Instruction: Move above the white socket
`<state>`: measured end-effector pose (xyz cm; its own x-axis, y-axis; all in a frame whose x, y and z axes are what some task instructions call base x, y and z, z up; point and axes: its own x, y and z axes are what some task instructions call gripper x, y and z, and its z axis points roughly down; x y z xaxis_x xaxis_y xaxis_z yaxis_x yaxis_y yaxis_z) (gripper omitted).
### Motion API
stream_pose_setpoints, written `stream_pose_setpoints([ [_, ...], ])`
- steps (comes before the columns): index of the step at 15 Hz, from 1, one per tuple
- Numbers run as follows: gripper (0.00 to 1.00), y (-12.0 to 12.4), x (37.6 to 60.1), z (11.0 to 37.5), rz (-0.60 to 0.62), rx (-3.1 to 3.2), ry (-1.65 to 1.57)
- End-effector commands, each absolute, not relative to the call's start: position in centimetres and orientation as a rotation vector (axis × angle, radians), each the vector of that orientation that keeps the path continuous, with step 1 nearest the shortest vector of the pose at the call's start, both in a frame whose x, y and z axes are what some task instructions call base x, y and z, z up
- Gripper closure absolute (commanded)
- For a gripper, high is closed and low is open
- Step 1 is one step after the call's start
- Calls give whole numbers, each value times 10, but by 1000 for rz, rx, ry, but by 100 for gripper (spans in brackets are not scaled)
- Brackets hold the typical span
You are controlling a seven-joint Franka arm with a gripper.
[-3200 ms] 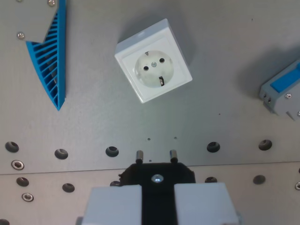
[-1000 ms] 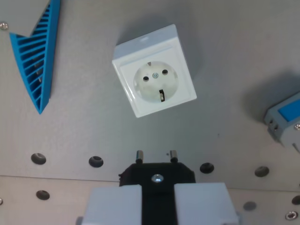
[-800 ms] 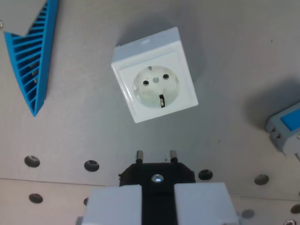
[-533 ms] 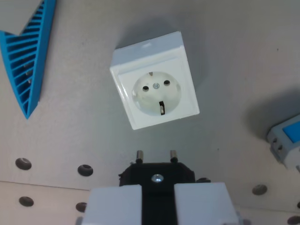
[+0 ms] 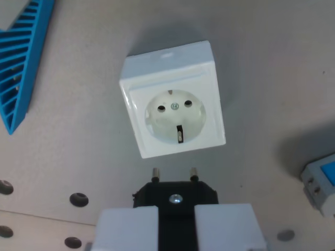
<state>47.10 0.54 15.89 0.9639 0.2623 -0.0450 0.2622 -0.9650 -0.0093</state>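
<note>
Though slightly rotated, the white socket (image 5: pixel 172 100) looks square.

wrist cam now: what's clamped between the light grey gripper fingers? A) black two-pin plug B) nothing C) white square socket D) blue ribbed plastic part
A: the black two-pin plug sits between the light grey gripper fingers, its two metal pins pointing toward the white square wall socket; the blue ribbed plastic part lies apart at the wrist view's upper left.
</note>
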Motion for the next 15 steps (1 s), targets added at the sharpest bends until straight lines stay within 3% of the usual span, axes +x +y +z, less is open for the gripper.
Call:
stream_pose_setpoints([
  [1, 100, 1, 467, 147, -91, -3087, -607],
  [15, 100, 0, 467, 118, -83, -3080, -665],
])
